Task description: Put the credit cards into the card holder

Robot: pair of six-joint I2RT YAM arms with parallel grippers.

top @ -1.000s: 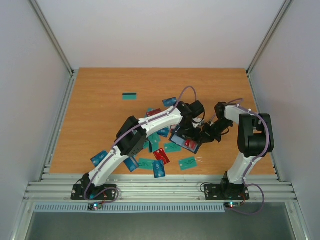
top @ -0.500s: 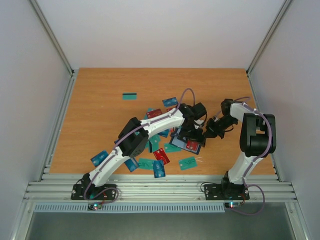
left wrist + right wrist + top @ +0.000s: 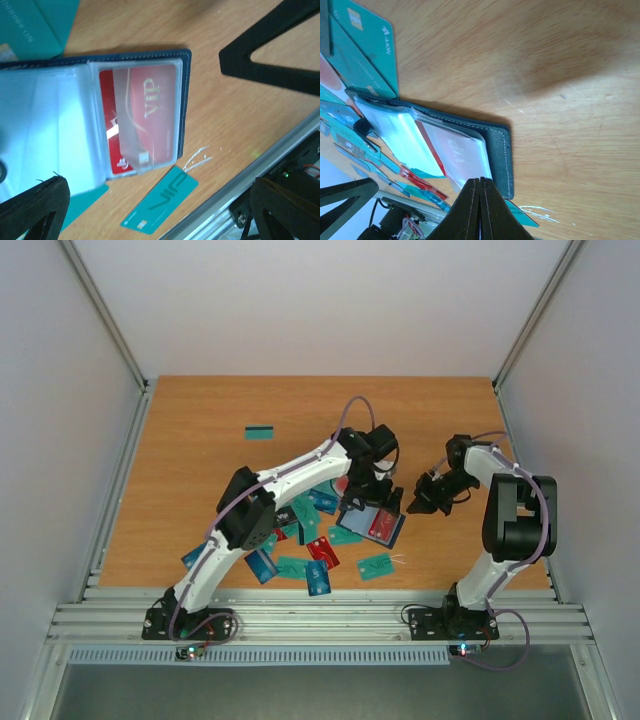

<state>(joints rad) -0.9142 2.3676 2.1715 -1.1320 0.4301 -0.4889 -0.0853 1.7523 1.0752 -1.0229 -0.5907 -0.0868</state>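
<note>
Top external view showed the left gripper (image 3: 366, 502) spread wide and holding nothing, poised over the open holder (image 3: 378, 527), just right of the frame's centre on the worktop (image 3: 200, 470). Left wrist view showed a red card (image 3: 142, 117) lying under the holder's clear plastic, seemingly fully in. The right gripper (image 3: 413, 504) was pinched shut on nothing, its tip just beside the holder's right edge.

That card looked delivered. The sound move would have been to lift the left gripper straight up, clear of the floppy plastic. It could then go for a card lying flat and alone. The right gripper might usefully pin the holder's cover against sliding.

Loose cards (image 3: 291, 567) in teal, blue and red lay scattered left of and below the holder, several overlapping. One teal card (image 3: 160, 207) lay just below it. Overlapped cards would likely be hard to lift singly, and the two arms stood close enough to risk bumping.
</note>
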